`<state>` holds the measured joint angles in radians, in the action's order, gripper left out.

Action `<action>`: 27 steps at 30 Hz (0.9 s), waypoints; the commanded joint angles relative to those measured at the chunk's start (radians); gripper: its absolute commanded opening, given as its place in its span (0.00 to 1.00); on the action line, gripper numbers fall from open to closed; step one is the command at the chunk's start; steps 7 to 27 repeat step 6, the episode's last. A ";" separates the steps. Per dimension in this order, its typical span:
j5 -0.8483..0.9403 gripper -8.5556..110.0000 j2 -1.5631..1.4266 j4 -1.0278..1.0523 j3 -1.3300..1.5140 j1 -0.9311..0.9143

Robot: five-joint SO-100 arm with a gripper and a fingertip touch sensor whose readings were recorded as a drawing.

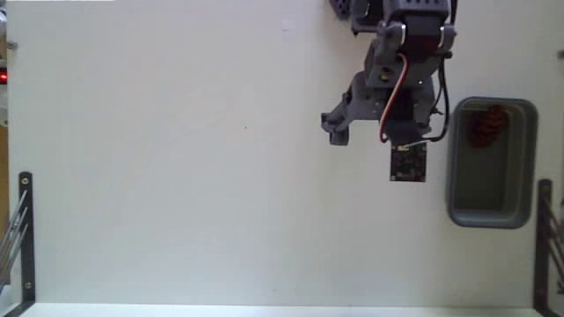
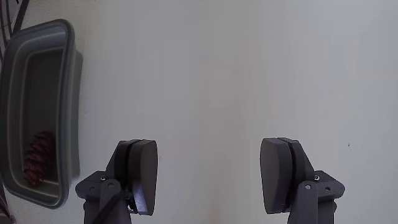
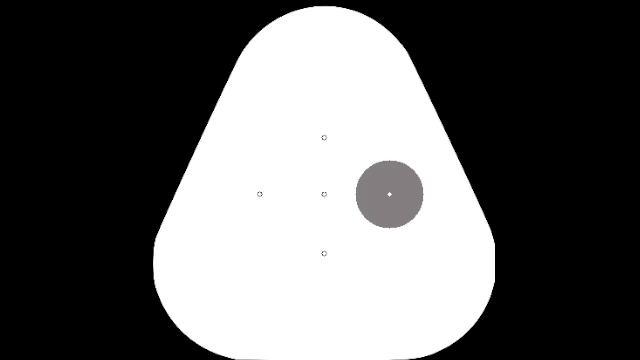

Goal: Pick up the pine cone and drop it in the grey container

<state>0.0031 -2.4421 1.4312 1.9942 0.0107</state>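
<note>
In the wrist view, going left to right, the grey container [image 2: 69, 93] sits at the left edge with the pine cone [image 2: 37, 158] lying inside it, near the end closest to the camera. To its right the bare white bench [image 2: 249, 62] fills most of the picture, and along the bottom the fingers [image 2: 140, 174] stand wide apart with nothing between them; the gripper [image 2: 211, 177] hangs over empty bench, beside the container and not above it.

In the fixed view the left half is plain bench [image 1: 176, 176], with thin black metal bars [image 1: 25, 229] at the left edge. The arm [image 1: 401, 79] reaches down from the top, its gripper [image 1: 352, 121] pointing down at the bench, beside the tray. At the right lies the grey container [image 1: 492, 216], and the pine cone [image 1: 487, 126] rests inside at its upper end.

Judged from this, the task looks essentially done: the cone is in the container and the fingers are empty. All that may be left is for the arm to return to its rest position.

Some things are hard to make out. In the fixed view the fingers are foreshortened and merge with the grey arm, so their spread is only clear from the wrist view. The arm's base is cut off at the top. The container's left side is cropped in the wrist view. Whether the cone touches the container's wall cannot be told.
</note>
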 commanded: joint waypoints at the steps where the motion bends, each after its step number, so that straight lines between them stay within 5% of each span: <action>1: -0.003 1.00 -0.038 -0.001 0.005 -0.011; 27: -0.003 1.00 -0.038 -0.001 0.005 -0.011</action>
